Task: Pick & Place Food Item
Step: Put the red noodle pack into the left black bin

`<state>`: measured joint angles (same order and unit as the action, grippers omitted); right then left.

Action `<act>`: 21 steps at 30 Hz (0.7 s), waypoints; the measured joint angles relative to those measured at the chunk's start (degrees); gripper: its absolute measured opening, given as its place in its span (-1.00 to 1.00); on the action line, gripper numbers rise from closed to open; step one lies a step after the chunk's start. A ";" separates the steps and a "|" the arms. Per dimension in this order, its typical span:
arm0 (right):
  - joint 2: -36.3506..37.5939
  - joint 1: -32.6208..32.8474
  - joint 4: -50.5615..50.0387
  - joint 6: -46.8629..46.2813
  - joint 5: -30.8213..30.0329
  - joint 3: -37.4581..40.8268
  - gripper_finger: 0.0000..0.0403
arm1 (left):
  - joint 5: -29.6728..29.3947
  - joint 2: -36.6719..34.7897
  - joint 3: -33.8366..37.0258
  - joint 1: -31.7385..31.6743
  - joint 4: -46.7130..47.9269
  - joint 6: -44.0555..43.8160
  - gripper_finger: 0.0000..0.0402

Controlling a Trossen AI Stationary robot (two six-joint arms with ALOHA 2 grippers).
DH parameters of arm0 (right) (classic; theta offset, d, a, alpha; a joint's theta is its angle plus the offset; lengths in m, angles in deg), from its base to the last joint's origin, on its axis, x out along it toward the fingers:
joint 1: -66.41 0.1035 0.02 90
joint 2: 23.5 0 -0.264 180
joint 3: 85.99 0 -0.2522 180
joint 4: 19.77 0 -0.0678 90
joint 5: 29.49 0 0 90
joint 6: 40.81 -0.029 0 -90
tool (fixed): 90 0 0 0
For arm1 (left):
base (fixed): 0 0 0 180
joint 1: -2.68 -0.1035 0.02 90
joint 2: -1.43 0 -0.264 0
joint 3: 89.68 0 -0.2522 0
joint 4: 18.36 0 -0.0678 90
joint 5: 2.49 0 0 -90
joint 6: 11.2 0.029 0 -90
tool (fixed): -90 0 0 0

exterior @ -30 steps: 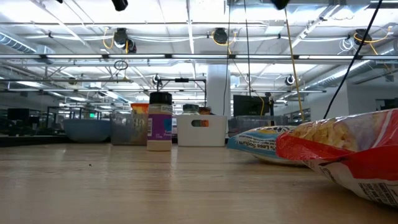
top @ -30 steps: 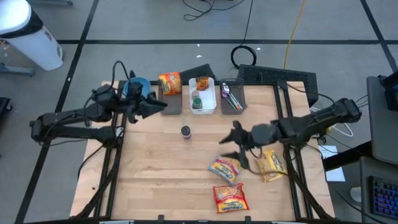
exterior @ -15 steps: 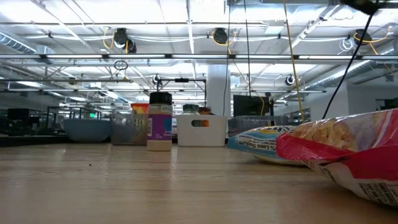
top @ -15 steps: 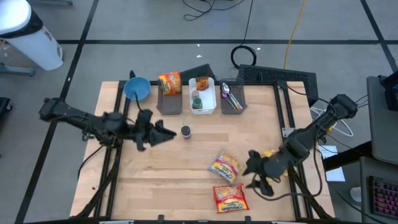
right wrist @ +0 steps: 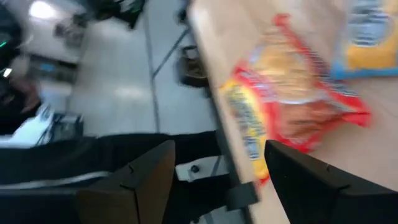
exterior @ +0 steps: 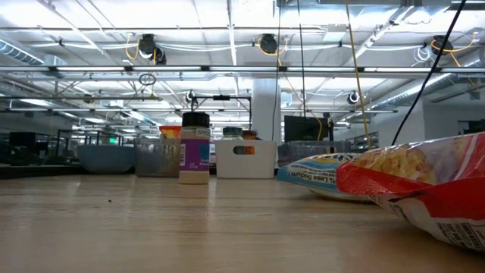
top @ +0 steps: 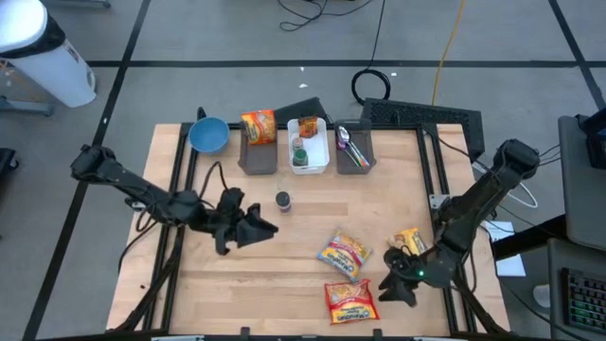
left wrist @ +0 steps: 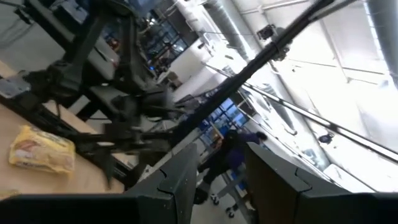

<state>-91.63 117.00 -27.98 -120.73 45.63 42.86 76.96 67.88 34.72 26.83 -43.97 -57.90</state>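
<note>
Spice jar (top: 282,200) beside white bin (top: 310,147)

jar (top: 282,200) before bins (top: 301,147), packets (top: 343,254) right

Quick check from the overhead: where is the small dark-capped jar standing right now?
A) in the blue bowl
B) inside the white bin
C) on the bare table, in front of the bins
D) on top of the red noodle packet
C: the jar stands alone on the wood, just in front of the white bin and apart from it, with neither gripper on it.
</note>
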 joint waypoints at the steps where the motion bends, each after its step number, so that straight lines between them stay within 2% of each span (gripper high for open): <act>1: -0.35 0.07 -0.42 -1.68 -0.35 0.59 0.20 | 0.10 -0.04 -0.02 0.27 -0.01 0.03 -0.28; 7: -5.31 -1.41 -2.25 -7.93 -1.67 1.33 0.12 | 2.73 -0.66 -0.04 2.27 0.09 1.17 -0.28; 13: -13.05 -3.39 5.32 -11.12 -1.38 1.33 0.04 | 4.83 -0.61 -0.04 3.68 1.22 1.99 -0.28; 21: -19.36 -3.45 7.93 -16.12 3.28 1.33 0.03 | 9.60 -0.59 -0.04 3.62 2.38 1.43 -0.28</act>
<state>-110.99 113.54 -20.05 -136.85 48.90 44.20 86.56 67.29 34.67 30.45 -41.59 -56.47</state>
